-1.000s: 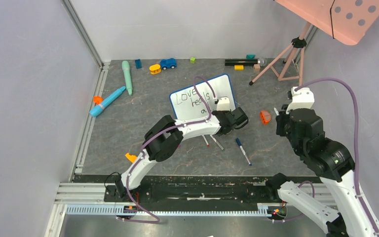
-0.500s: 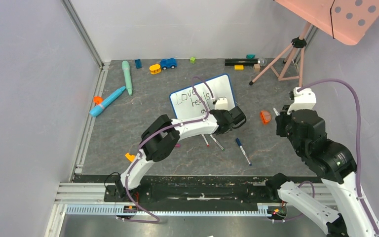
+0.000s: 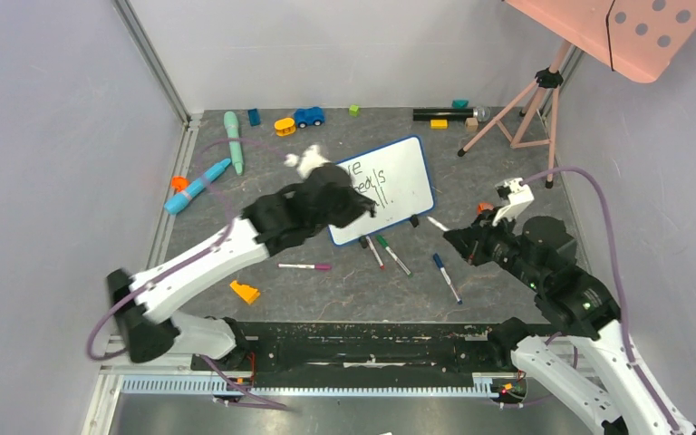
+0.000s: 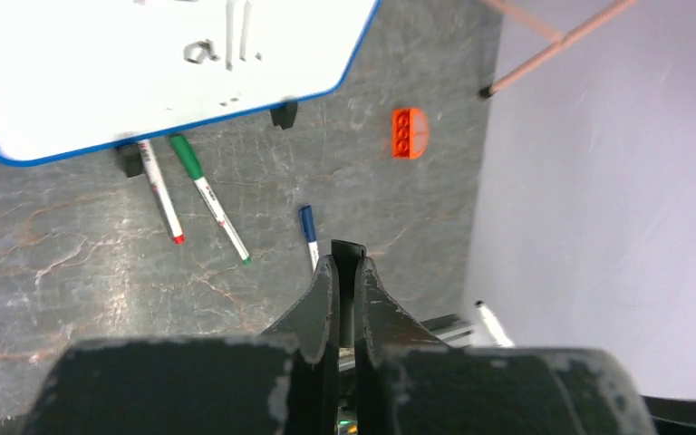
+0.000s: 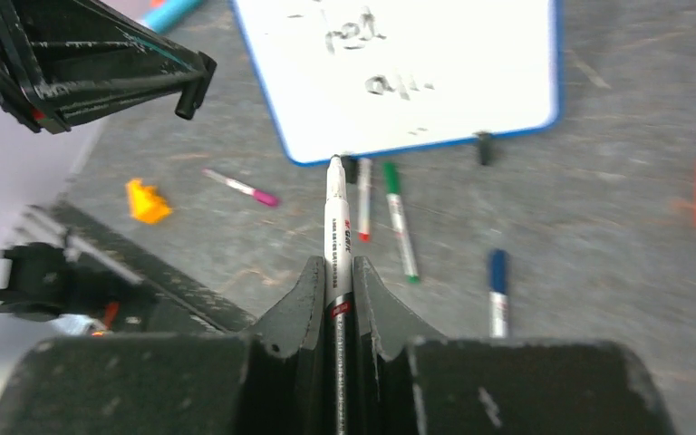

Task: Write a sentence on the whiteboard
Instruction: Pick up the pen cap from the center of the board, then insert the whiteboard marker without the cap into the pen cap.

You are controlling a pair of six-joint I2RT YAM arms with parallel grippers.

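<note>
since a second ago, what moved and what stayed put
The left claw pulled away from the near right corner of the board, swung left and closed, with a small black cap in it. The right claw moved toward the board, still shut on a marker. The board, the writing and the loose pens stayed put.

You see the whiteboard [image 3: 406,174] glossy and smooth in its blue plastic frame, your worktop [image 3: 326,290] matt, grey, marbled like stone, and the white marker [image 5: 336,227] in shiny plastic.
</note>
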